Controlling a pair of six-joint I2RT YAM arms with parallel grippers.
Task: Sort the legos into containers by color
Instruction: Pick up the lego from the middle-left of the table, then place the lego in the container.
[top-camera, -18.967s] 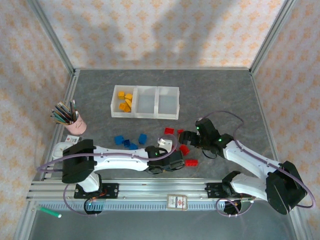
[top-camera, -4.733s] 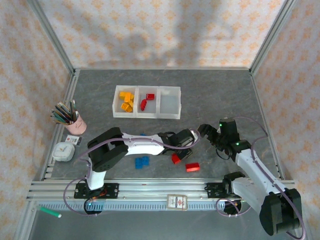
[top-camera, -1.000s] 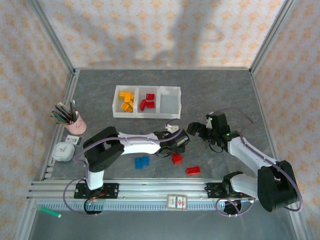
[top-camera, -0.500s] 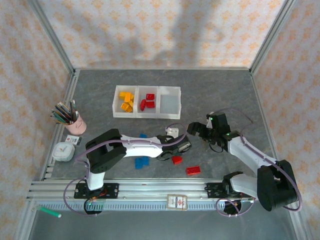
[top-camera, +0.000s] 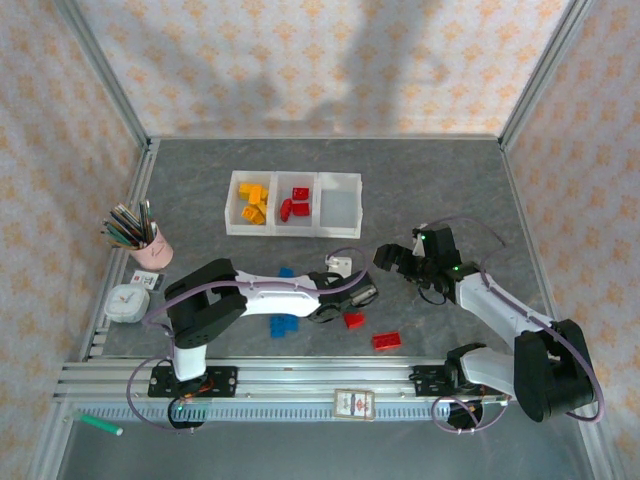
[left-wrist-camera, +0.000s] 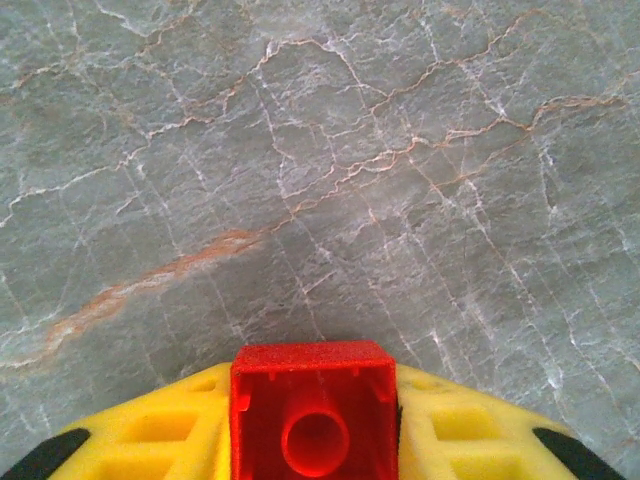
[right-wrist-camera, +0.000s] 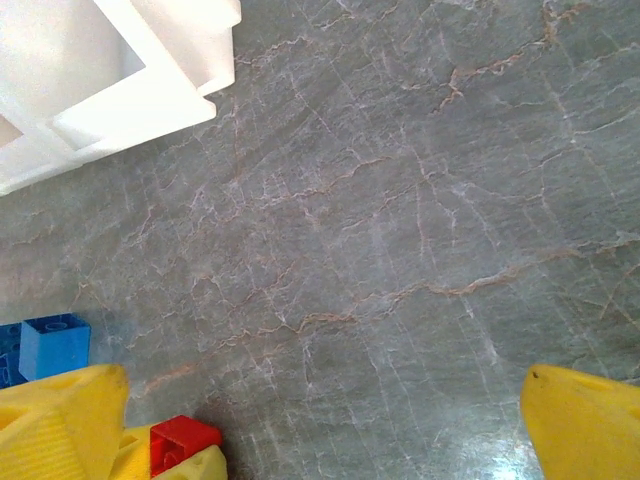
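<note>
A red brick (left-wrist-camera: 313, 405) is seen gripped in the left claw (left-wrist-camera: 313, 440) at the bottom centre of the view. Its hollow underside, with one round tube, is turned toward the camera. The yellow fingers (left-wrist-camera: 150, 435) are pressed against its two sides. The brick is held over a grey marbled counter (left-wrist-camera: 330, 180), which is crossed by pale and rust-coloured veins.

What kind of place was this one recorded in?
Probably a lab robot test cell: wallpapered panels in an aluminium frame enclose a grey marbled table, two arms are bolted to a rail at its near edge, and the props are legos and white bins.
</note>
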